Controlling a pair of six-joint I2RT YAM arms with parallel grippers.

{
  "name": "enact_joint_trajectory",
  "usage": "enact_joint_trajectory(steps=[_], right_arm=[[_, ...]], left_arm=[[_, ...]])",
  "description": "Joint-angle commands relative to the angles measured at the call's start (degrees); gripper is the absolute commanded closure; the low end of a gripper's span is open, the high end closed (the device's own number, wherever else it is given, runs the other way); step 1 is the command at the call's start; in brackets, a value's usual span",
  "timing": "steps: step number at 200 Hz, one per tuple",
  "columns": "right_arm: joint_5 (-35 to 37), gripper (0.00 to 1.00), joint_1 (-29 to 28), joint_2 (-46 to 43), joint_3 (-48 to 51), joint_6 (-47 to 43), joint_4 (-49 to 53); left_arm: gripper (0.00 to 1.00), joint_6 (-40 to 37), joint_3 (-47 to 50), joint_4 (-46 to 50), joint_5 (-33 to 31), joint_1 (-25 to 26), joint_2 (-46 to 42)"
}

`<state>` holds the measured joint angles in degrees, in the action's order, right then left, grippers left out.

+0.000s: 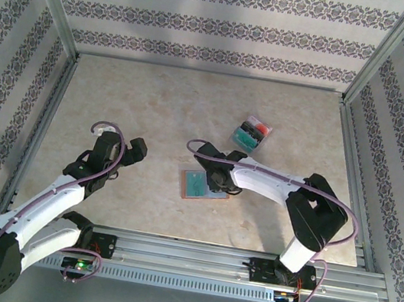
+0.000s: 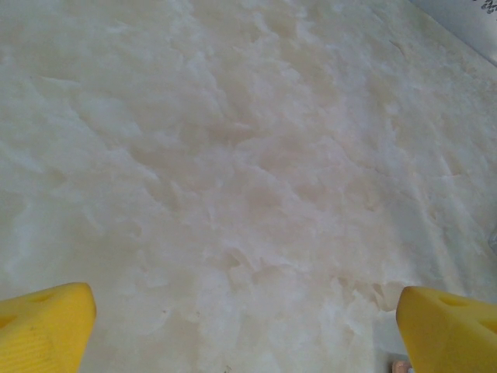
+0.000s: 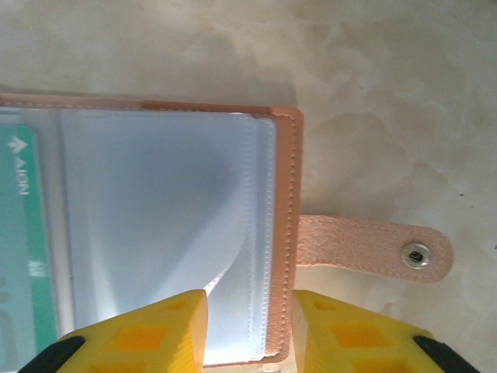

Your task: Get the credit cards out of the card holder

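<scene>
The salmon-pink card holder (image 1: 198,184) lies open on the table in front of the right arm, with a teal credit card (image 3: 23,233) in a clear sleeve (image 3: 155,217). Its snap strap (image 3: 373,247) sticks out to the right. My right gripper (image 3: 250,330) hovers low over the holder's stitched edge (image 3: 283,155). Its jaws are narrowly open and straddle that edge, one yellow finger (image 3: 155,334) over the sleeve and the other beside the holder. A small pile of credit cards (image 1: 251,134), teal, orange-red and dark, lies farther back. My left gripper (image 1: 136,152) is wide open over bare table.
The marble-patterned table (image 1: 155,104) is ringed by a metal frame with patterned walls on three sides. The left wrist view has bare tabletop between the yellow fingertips (image 2: 46,326). Free room lies across the table's left and back.
</scene>
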<state>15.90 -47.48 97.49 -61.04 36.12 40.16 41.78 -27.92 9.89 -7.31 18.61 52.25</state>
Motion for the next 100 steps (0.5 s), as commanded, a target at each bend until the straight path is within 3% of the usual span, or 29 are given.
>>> enact_joint_trajectory(steps=[1,56,100], right_arm=[[-0.8,0.66,1.4,-1.9,2.5,1.0,-1.2],[-4.4,0.66,3.8,-5.2,7.4,1.9,-5.0],[-4.8,0.66,6.0,-10.6,10.1,2.5,-4.6]], left_arm=[[0.01,-2.9,-2.6,1.6,1.2,-0.8,0.9],[0.00,-6.2,-6.5,3.3,-0.3,3.4,4.1],[0.00,-8.6,-9.8,3.7,-3.2,10.9,8.6]])
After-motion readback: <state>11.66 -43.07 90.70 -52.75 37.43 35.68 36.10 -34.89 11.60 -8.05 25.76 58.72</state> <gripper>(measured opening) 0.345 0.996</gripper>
